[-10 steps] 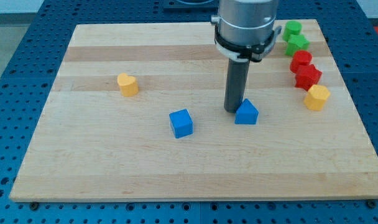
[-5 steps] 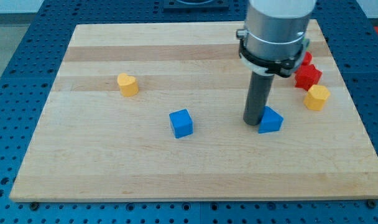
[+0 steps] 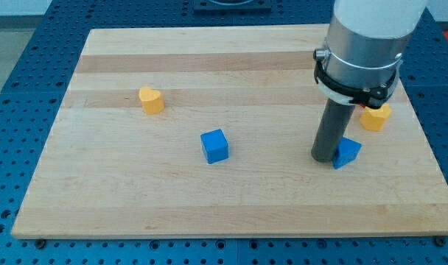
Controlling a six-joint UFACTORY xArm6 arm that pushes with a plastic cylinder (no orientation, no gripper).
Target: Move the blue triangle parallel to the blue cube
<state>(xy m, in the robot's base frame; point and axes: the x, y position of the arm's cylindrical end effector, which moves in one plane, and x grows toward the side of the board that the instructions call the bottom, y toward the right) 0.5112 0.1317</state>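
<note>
The blue triangle (image 3: pixel 348 152) lies on the wooden board (image 3: pixel 135 199) at the view's right, lower than the middle. My tip (image 3: pixel 325 157) touches its left side. The blue cube (image 3: pixel 214 145) sits near the board's centre, well to the left of the triangle and at about the same height in the view. The arm's grey body hides the board's upper right corner.
A yellow heart-shaped block (image 3: pixel 151 99) sits at the view's left of centre. An orange-yellow hexagonal block (image 3: pixel 376 117) lies just above the blue triangle, partly hidden by the arm. The board's right edge is well away from the triangle.
My tip has moved to the view's right and a little down, pushing the blue triangle with it. The arm now hides the red and green blocks at the upper right.
</note>
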